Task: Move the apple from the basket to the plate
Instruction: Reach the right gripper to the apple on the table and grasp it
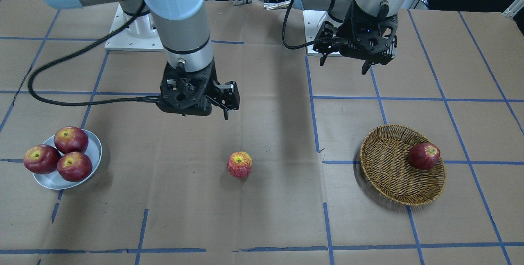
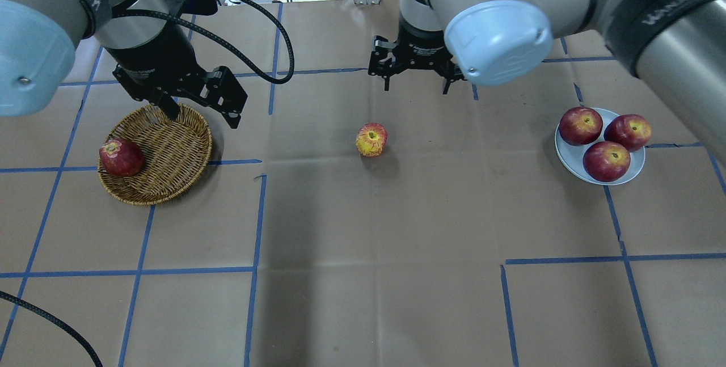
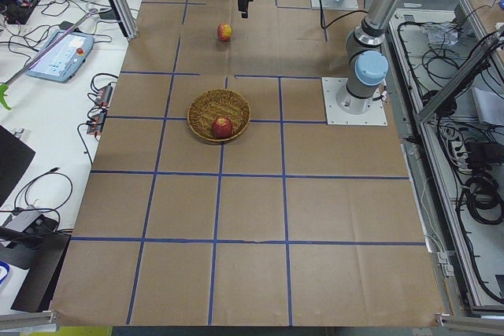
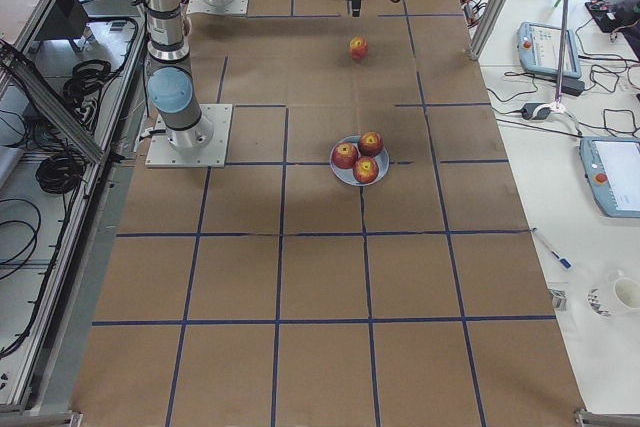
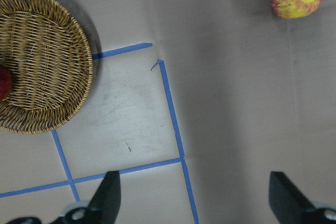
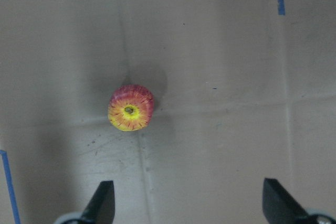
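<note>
The pinkish-red, yellow-streaked apple lies on the bare table between basket and plate, and also shows in the front view. My right gripper hangs open and empty above and just in front of it; its wrist view shows the apple below the open fingers. The wicker basket at the left holds only a darker red apple. My left gripper is open and empty in front and to the right of the basket. The grey plate at the right holds three dark-red apples.
The table is covered in brown paper with a grid of blue tape lines. A black cable loops from the left wrist. The arms' bases stand at the table's front edge.
</note>
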`<action>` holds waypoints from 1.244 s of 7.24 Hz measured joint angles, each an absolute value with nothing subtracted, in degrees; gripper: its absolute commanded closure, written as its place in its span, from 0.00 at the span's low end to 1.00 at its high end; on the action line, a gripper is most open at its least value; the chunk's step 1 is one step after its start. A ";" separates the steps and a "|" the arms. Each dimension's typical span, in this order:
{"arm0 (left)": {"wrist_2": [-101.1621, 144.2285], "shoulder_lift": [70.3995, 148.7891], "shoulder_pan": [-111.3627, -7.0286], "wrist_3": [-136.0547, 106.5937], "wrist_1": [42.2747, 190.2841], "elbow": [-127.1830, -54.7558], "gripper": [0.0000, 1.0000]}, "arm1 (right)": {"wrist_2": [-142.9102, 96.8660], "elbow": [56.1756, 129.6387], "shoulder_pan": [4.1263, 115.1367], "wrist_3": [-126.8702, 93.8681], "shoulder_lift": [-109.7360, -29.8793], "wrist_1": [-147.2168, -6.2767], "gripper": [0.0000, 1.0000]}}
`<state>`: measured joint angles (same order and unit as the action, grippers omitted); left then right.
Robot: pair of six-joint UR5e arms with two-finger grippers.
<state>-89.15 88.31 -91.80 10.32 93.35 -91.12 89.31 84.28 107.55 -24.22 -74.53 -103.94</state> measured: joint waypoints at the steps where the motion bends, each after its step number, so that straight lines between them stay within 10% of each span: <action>1: -89.14 88.13 -91.73 10.51 93.30 -91.55 0.01 | 89.34 83.89 109.20 -26.14 -71.56 -106.78 0.00; 9: -89.25 87.28 -91.70 10.61 93.18 -92.97 0.01 | 90.97 92.23 110.99 -26.53 -58.25 -130.74 0.00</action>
